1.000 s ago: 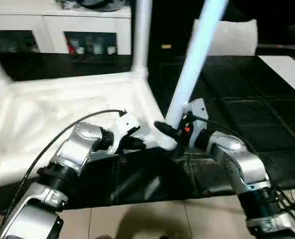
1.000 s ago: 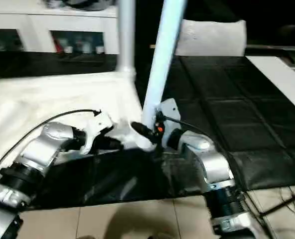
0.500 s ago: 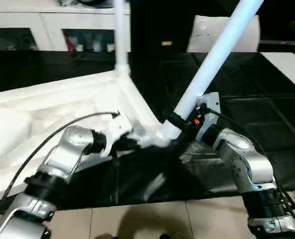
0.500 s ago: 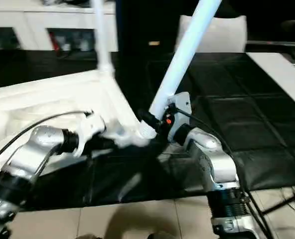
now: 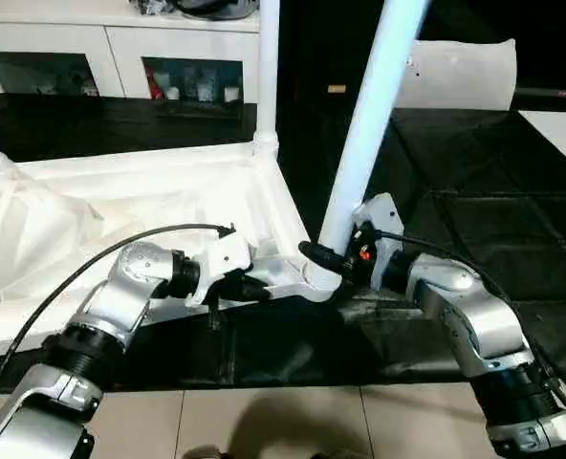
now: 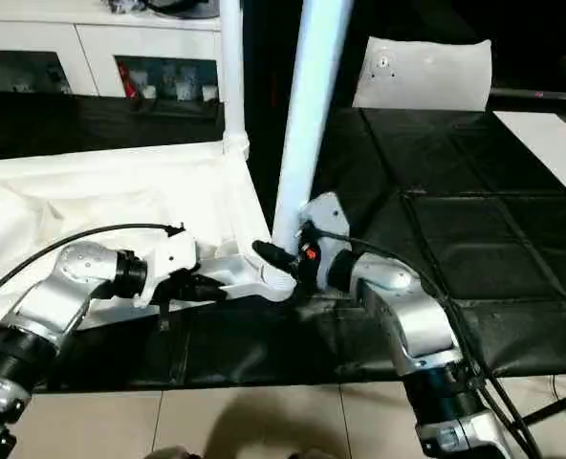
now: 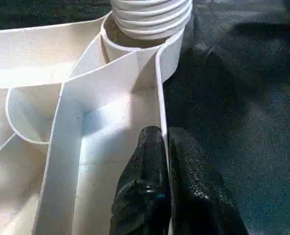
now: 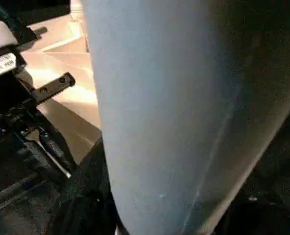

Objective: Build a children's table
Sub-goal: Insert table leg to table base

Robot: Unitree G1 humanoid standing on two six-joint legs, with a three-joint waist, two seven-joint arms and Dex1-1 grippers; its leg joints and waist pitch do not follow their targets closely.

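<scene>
The children's table point(image 5: 120, 206) lies upside down on a black mat point(image 5: 474, 229). It is smooth white plastic, and its underside has thin straight ribs and a raised rim all round. Each corner has a round socket.

The left gripper point(image 7: 162, 147) is pinched tight on the thin rim wall, one black finger on each side of it. Just past its fingertips sits a round corner socket point(image 7: 135, 46), and in that socket stands the ridged end of a long round leg point(image 5: 369, 124).

The right gripper point(image 5: 321, 258) is partly open and wraps around the bottom of that same leg, right above the socket. The leg is smooth.

Another leg point(image 5: 267, 72) stands in the far corner socket beyond both grippers
</scene>
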